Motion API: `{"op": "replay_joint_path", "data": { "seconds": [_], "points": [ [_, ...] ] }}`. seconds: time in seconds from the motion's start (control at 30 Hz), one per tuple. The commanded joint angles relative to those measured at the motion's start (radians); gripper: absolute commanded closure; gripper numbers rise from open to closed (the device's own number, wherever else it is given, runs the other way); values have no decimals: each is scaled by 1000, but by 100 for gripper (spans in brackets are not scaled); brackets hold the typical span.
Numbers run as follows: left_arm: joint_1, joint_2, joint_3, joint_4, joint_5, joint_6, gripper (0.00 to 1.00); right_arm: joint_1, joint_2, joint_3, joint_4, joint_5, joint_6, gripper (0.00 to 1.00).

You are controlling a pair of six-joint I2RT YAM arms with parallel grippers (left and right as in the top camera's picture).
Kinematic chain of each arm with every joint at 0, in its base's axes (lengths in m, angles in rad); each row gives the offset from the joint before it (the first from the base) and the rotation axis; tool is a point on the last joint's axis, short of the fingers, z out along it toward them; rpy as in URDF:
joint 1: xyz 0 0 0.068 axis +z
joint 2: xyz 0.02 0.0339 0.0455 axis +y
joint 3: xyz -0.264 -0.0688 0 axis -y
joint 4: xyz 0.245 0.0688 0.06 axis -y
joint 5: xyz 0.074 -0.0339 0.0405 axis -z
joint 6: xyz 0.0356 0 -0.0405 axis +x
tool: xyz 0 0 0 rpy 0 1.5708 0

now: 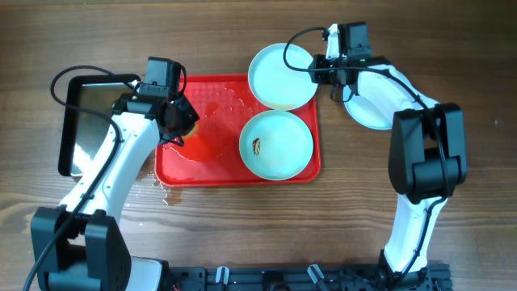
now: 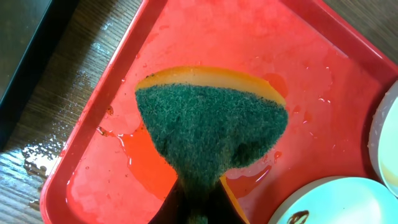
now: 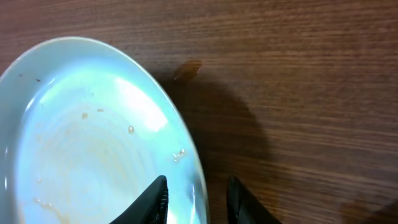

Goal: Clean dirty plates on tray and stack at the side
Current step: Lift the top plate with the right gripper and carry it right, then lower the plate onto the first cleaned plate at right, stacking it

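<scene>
The red tray (image 1: 210,162) lies mid-table, wet in the left wrist view (image 2: 261,43). One plate (image 1: 275,144) with a brown smear sits on its right half and shows in the left wrist view (image 2: 339,202). My left gripper (image 1: 179,121) (image 2: 199,208) is shut on a green and yellow sponge (image 2: 211,124) over the tray's left half. My right gripper (image 1: 325,71) (image 3: 199,202) is closing on the right rim of a second plate (image 1: 279,77) (image 3: 87,137), over the tray's far right corner. A third plate (image 1: 367,109) lies on the table to the right, partly under the right arm.
A black metal tray (image 1: 81,121) (image 2: 25,37) stands left of the red tray. Water is spilled on the wooden table by the red tray's near left corner (image 1: 163,187) (image 2: 37,158). A small brown crumb (image 3: 188,70) lies on the wood.
</scene>
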Motion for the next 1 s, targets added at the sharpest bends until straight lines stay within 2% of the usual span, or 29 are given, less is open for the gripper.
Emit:
{"op": "replay_joint_path", "data": {
  "seconds": [0.0,0.1,0.2,0.33,0.47,0.6,0.7,0.77,0.97],
  "points": [
    [7,-7,6,3,5,16,96,6,44,-13,-12,13,9,71],
    [7,-7,6,3,5,16,96,16,56,-13,-3,5,35,79],
    [7,-7,6,3,5,16,96,18,37,-5,1,5,23,96],
    [7,-7,6,3,5,16,96,23,-57,-4,-5,2,8,96],
    [7,-7,6,3,5,16,96,74,-183,-4,-35,41,-64,96],
    [7,-7,6,3,5,16,96,219,-274,-4,-76,373,-187,96],
    [7,-7,6,3,5,16,96,403,-275,-6,-63,904,-340,96],
    [7,-7,6,3,4,16,96,473,-275,-6,-18,1113,-423,96],
    [7,-7,6,3,5,16,96,553,-275,-6,125,1379,-705,96]
  ]
}}
